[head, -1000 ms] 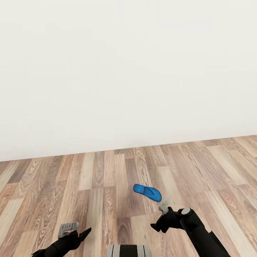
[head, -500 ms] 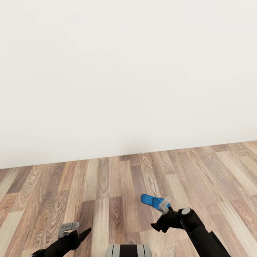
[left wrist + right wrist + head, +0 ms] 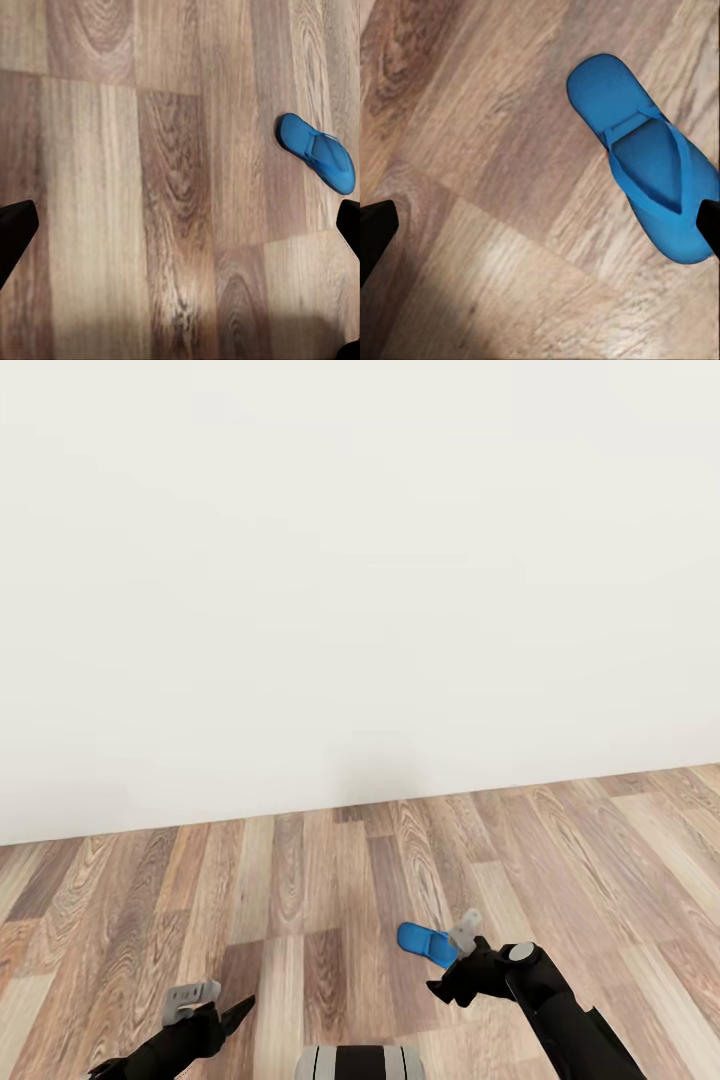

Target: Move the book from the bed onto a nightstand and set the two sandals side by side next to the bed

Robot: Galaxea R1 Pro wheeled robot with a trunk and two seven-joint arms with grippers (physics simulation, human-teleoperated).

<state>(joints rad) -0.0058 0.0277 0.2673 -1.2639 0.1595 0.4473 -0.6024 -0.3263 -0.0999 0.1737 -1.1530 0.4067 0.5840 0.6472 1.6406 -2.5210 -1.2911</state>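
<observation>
One blue sandal [image 3: 426, 943] flat on the wood-plank floor [image 3: 300, 880], strap side up, a little right of centre and near the robot; far end of it clear to see in the head view, near end hidden behind the right gripper [image 3: 462, 938]; right gripper above that near end, apart from the sandal, nothing between its fingers; in the right wrist view, sandal [image 3: 651, 161] lying slantwise on the boards with its thin blue straps meeting in a V, one dark fingertip [image 3: 375, 232] well off to one side and the other at the sandal's edge, so spread wide; left gripper [image 3: 205, 1005] low at the near left, well apart from the sandal, over bare boards; in the left wrist view, its dark fingertips [image 3: 13, 234] at opposite edges, likewise spread wide and holding nothing, with the sandal [image 3: 316, 152] small on the floor beyond; plain white wall [image 3: 360, 580] across the far side, meeting the floor along a slightly slanted line.
</observation>
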